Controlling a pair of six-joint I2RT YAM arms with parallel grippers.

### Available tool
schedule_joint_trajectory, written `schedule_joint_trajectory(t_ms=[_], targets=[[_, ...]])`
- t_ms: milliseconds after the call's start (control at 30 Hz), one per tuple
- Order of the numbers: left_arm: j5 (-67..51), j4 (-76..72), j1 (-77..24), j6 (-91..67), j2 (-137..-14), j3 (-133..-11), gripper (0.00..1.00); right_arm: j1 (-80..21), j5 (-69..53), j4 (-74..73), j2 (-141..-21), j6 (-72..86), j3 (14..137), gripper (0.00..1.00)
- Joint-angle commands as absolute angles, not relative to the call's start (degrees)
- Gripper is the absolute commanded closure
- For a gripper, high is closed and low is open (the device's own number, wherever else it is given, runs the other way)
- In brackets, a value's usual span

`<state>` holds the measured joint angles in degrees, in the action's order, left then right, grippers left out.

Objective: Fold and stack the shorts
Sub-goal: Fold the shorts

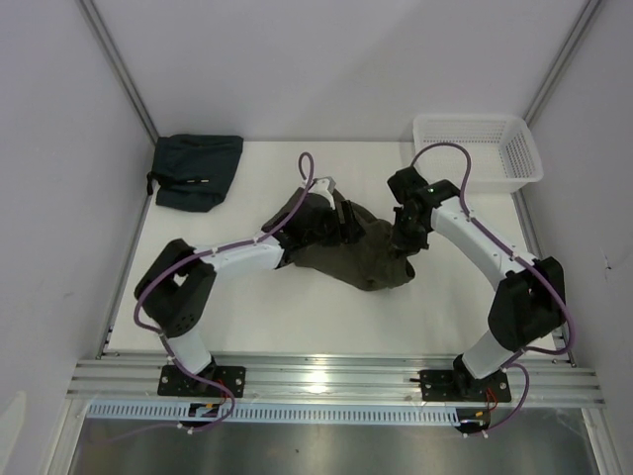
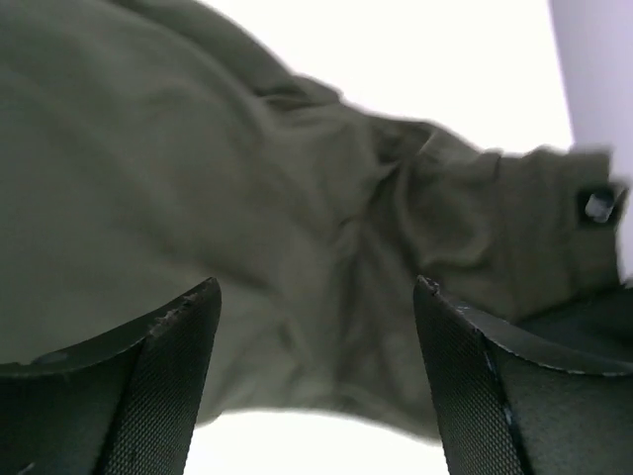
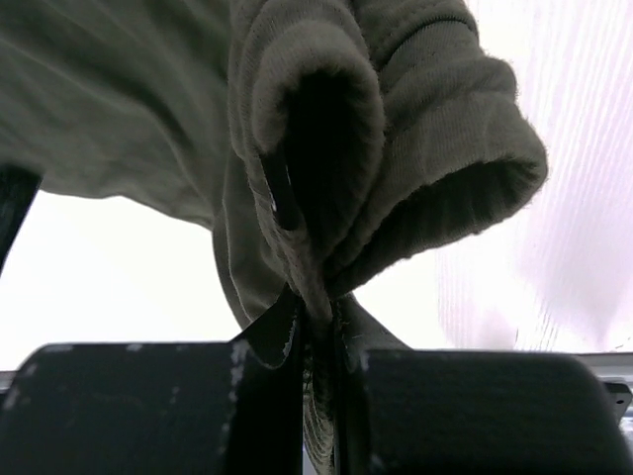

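The shorts (image 1: pixel 368 255), one olive-green pair, lie bunched in a crumpled heap at the middle of the white table (image 1: pixel 297 309), between the two arms. At the far left corner sits one darker folded garment (image 1: pixel 196 170), well apart from the heap. The left gripper (image 2: pixel 316 287) is at the left side of the heap with its two fingers (image 2: pixel 168 346) spread wide; olive cloth fills the view beyond them, and I cannot tell whether they touch it. On the right side of the heap, the right gripper (image 3: pixel 318 317) has its jaws pressed together on a rolled, hemmed edge of the shorts, with a fold of fabric pinched between them. At the far right corner stands one white plastic basket (image 1: pixel 465 120).
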<state>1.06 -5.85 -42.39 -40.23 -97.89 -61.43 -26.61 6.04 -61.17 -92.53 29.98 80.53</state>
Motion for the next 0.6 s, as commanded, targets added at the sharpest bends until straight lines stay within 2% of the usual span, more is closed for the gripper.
schedule_joint_trajectory(t_ms=[0,200,567], targets=[[-6.49,-16.25,-41.49,-46.21,-102.56,-63.98,0.20,-26.63,5.36,-55.73,-87.89,30.85,77.52,1.00],[-9.49,-23.11,-41.57,-52.02,-109.51,-64.60,0.23,-27.25,5.54,-55.02,-87.54,31.81,77.52,1.00],[-8.18,-31.72,-41.48,-58.97,-116.45,-68.38,0.24,-29.79,5.62,-53.09,-87.80,33.66,75.50,1.00]])
